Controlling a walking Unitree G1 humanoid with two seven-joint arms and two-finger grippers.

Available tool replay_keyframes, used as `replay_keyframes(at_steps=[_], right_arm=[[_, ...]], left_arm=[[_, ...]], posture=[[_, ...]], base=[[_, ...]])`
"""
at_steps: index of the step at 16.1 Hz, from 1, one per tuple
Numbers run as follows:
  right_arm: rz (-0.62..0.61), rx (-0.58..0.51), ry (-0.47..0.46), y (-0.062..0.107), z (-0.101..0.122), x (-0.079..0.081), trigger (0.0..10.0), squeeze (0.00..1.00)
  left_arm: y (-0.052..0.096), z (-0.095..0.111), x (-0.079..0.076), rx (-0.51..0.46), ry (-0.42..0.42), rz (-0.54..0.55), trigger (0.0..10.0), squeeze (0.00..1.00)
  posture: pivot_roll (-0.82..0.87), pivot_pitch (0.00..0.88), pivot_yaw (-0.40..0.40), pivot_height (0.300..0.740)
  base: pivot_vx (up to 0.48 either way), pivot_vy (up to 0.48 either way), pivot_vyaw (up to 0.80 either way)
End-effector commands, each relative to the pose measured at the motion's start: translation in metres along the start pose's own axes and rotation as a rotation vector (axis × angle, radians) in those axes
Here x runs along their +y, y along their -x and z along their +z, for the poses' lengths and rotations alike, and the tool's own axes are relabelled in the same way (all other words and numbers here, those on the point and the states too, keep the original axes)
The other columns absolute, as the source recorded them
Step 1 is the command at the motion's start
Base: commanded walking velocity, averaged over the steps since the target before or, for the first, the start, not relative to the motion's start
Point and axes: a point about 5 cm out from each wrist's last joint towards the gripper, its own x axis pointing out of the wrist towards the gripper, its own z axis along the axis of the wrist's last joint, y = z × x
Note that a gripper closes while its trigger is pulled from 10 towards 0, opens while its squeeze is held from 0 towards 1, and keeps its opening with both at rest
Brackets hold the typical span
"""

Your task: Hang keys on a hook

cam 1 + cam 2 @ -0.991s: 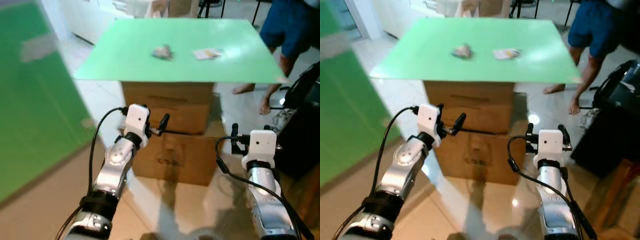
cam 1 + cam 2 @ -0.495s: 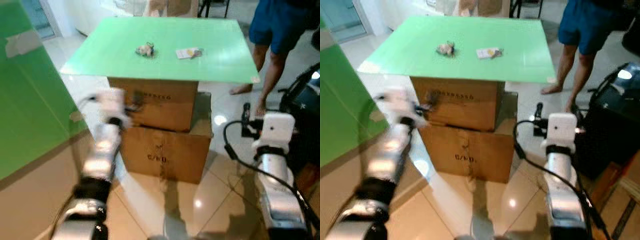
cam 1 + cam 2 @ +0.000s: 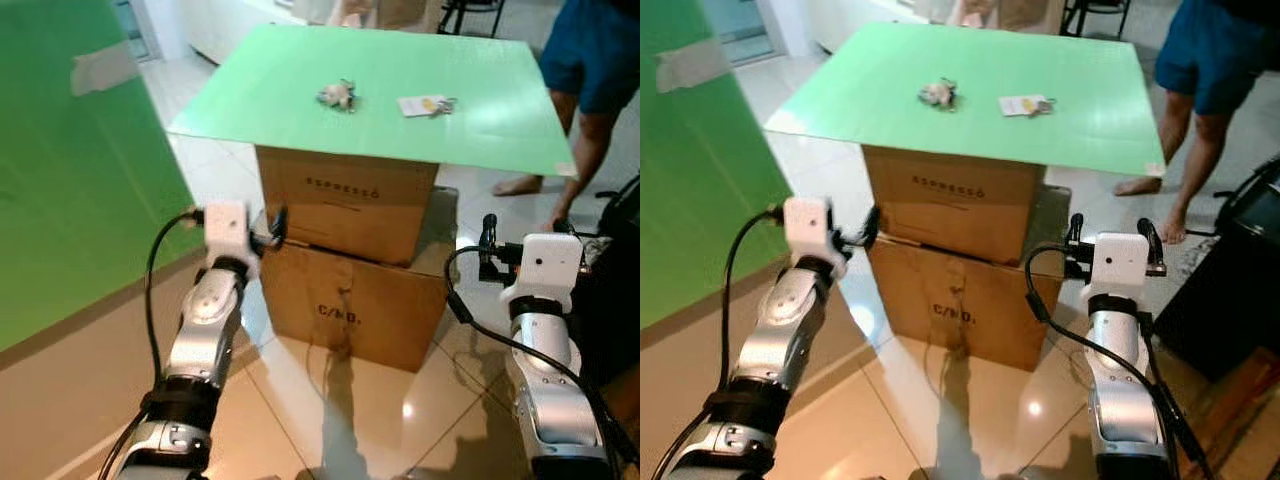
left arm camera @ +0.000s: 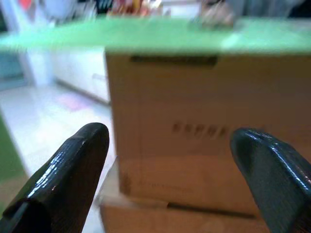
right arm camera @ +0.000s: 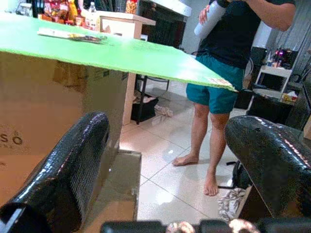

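The left gripper is raised in front of the robot with its two black fingers spread apart and nothing between them. It points at the upper cardboard box, roughly level with the tabletop. The right gripper hovers at about the same height on the other side, also spread wide and empty; its wrist camera looks past the corner of the boxes towards a person in teal shorts standing barefoot on the tiled floor.

Both arms appear held forward and ready rather than reaching, which suits an approach: the robot is probably closing on the table before it can lift a gripper over the edge.

Beyond the grippers, the upper box sits on a larger lower box, and together they carry a light green board that serves as a tabletop. The keys lie on this board, a small bunch near its middle, untouched and well apart from either gripper. Just to their right lies a white tag or card with a small ring. A green wall panel stands at the robot's left; I cannot make out a hook on it.
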Motion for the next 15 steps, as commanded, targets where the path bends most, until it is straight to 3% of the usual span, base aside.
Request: replay_keyframes(at_steps=[1,3,6,15], right_arm=[[-0.027,-0.044,-0.036,-0.001,0.010,-0.004,10.0,0.00],[-0.049,-0.051,-0.080,-0.003,0.015,-0.006,10.0,0.00],[-0.052,-0.034,-0.078,-0.003,0.011,-0.005,10.0,0.00],[-0.030,-0.045,-0.022,-0.003,0.011,-0.001,10.0,0.00]], left_arm=[[-0.004,0.015,-0.007,-0.066,-0.013,-0.042,10.0,0.00],[-0.008,0.031,-0.012,-0.127,0.006,-0.061,10.0,0.00],[-0.008,0.031,-0.012,-0.124,0.004,-0.064,10.0,0.00],[-0.012,0.067,-0.038,-0.249,-0.037,-0.187,10.0,0.00]], posture=[[-0.20,0.000,0.067,0.740],[-0.20,0.000,0.069,0.740],[-0.20,0.000,0.070,0.740],[-0.20,0.000,0.072,0.740]], base=[[0.000,0.000,0.00],[0.000,0.000,0.00],[0.000,0.000,0.00],[0.456,0.000,0.00]])
